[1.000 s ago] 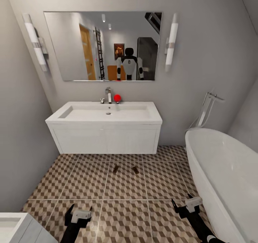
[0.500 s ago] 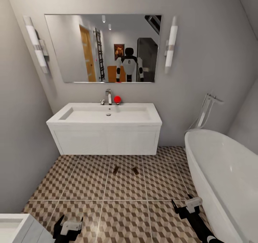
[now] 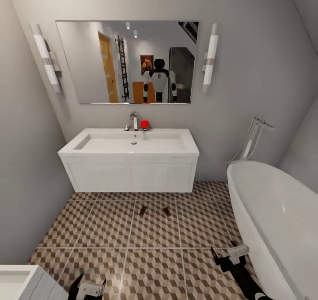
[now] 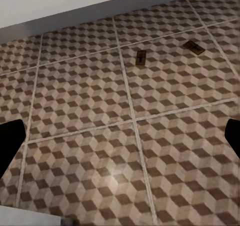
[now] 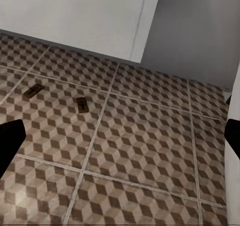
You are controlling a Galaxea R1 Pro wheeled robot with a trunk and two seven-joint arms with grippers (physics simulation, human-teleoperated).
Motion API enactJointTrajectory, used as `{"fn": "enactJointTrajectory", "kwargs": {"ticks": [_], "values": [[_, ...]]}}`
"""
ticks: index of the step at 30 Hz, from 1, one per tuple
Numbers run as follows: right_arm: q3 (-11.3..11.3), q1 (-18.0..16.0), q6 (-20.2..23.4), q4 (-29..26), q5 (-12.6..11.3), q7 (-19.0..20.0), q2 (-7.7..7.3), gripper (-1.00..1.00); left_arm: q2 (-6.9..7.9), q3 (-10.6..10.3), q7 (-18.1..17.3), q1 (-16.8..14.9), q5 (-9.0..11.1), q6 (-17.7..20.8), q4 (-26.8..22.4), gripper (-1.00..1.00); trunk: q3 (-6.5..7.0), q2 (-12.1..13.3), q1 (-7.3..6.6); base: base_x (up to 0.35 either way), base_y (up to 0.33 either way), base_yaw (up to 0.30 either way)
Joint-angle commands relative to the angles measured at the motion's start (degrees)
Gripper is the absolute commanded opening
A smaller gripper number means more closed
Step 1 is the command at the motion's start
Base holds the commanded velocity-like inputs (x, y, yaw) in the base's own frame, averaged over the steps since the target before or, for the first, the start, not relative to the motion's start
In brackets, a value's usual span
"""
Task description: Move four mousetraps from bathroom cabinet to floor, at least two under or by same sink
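Two mousetraps (image 3: 154, 210) lie on the bathroom floor (image 3: 110, 229) just in front of the bathroom sink (image 3: 132, 142), at 12 o'clock from you. Left tool (image 3: 90, 287) & right tool (image 3: 229, 256) both hang low w/ fingers apart, holding nothing. Looks like you're half done. Next you need to go to the cabinet & grab the other two.

Two small flat tan mousetraps (image 3: 142, 210) (image 3: 166, 210) lie near each other on the cube-patterned bathroom floor (image 3: 110, 229). They rest just in front of the white wall-hung bathroom sink (image 3: 132, 143).
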Motion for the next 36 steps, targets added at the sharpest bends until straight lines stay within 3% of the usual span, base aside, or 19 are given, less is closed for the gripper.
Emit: {"fn": "enactJointTrajectory", "kwargs": {"ticks": [1,8,22,31,36], "values": [[0.17,0.37,-0.05,0.05,-0.64,0.51,0.12,1.00,-0.15,-0.50,-0.07,-0.08,0.56,-0.25,0.19,1.00,0.12,0.37,-0.22,0.000,0.000,0.000],[0.11,2.48,0.24,0.07,-0.66,0.40,1.07,1.00,-0.51,-0.46,-0.21,-0.03,0.61,-0.18,0.21,1.00,1.38,3.18,-1.76,0.000,0.000,0.000],[0.11,7.46,0.91,0.12,-0.69,-0.40,1.29,1.00,-0.54,-0.41,-0.17,-0.03,0.96,-0.17,0.21,1.00,3.89,8.79,-4.83,0.000,0.000,0.000],[0.11,8.15,3.03,0.08,-0.69,-5.56,1.52,1.00,-0.55,-0.41,-0.07,-0.03,0.97,-0.17,0.19,1.00,5.51,12.40,-6.81,0.000,0.000,0.000],[0.11,8.18,4.16,0.05,-0.69,-6.49,1.56,1.00,-0.56,-0.41,-0.06,-0.03,0.97,-0.17,0.22,1.00,6.40,14.41,-7.91,0.000,0.000,0.000]]}}
